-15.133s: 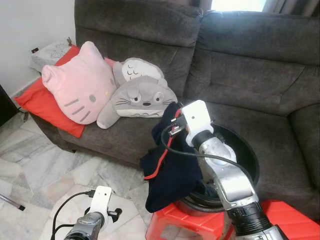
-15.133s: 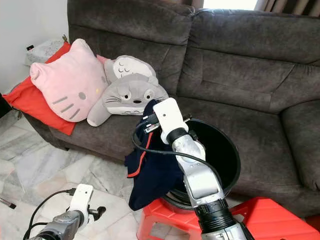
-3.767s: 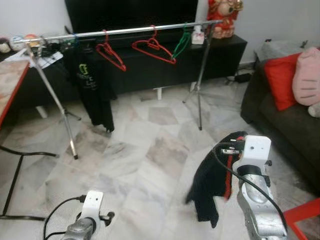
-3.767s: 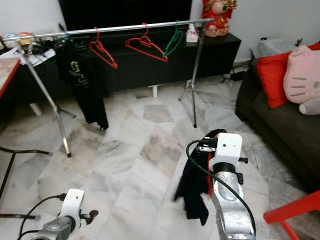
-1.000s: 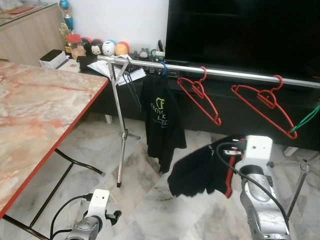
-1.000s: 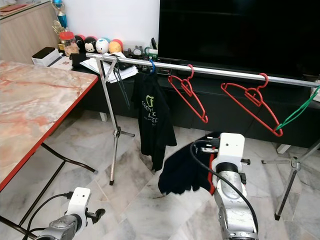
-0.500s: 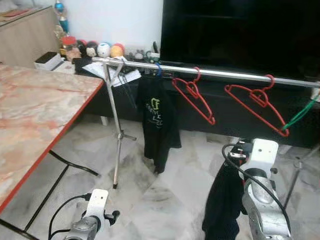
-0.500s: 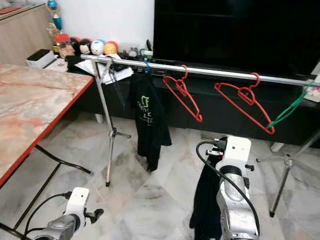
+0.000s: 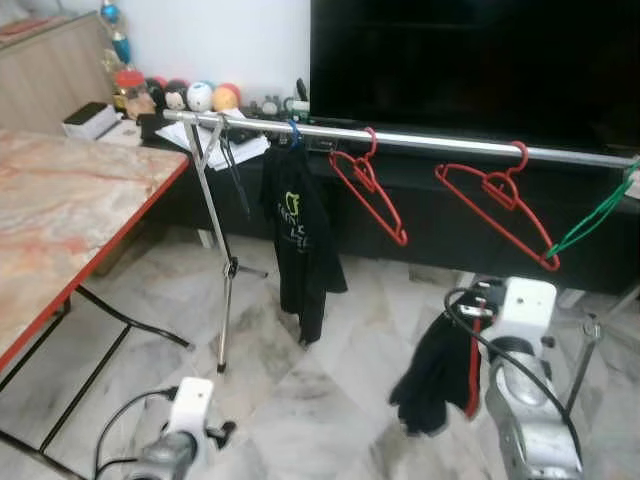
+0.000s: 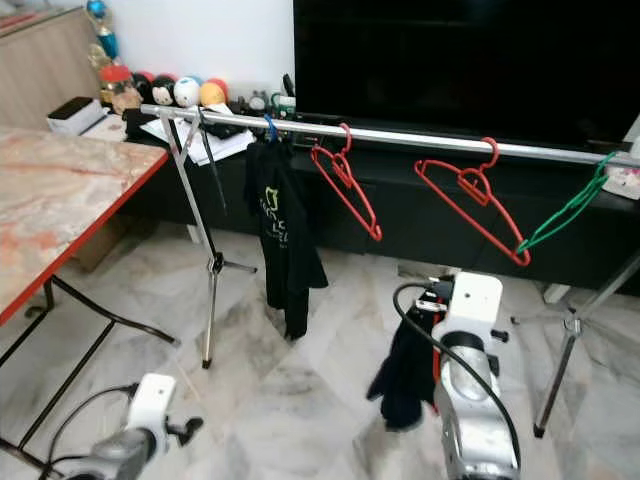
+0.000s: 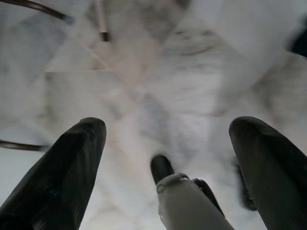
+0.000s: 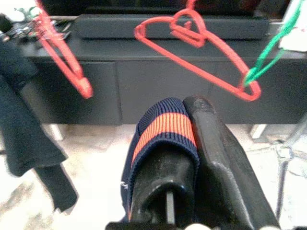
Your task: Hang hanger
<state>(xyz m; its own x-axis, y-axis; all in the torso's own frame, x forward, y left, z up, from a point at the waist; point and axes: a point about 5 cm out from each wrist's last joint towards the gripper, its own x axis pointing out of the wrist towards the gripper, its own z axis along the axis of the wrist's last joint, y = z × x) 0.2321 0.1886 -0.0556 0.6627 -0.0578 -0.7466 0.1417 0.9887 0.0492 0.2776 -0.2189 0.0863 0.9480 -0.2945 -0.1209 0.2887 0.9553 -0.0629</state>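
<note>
The right gripper [image 12: 184,158] is closed on a dark garment [image 9: 440,365] with a navy-and-orange striped cuff or collar band [image 12: 165,127], which is pinched between the two fingers; the rest of the cloth hangs loose below the wrist, clear of the marble floor [image 9: 300,400]. The left gripper [image 11: 163,167] hangs low over the floor with its fingers spread wide and nothing between them.

The rail [image 9: 420,143] spans the scene ahead on tripod stands; it carries a black T-shirt [image 9: 300,235], a first red hanger [image 9: 372,195], a second red hanger [image 9: 500,200] and a green hanger [image 9: 595,222] at the robot's right end. The second red hanger sits directly ahead of the right gripper in the right wrist view, well apart from it.

Handling judgement: the garment is light, soft and limp, so it offers no stiffness and swings with arm motion; the ribbed band is the thickest, least slippery grip point and the present hold appears sound. The hangers appear to be thin, rigid and light; each pivots freely on its hook and is likely to tilt or slide along the rail when pushed. Take a hanger at the shoulder bar near the hook, where leverage is least; the free left gripper is the candidate for steadying it.
</note>
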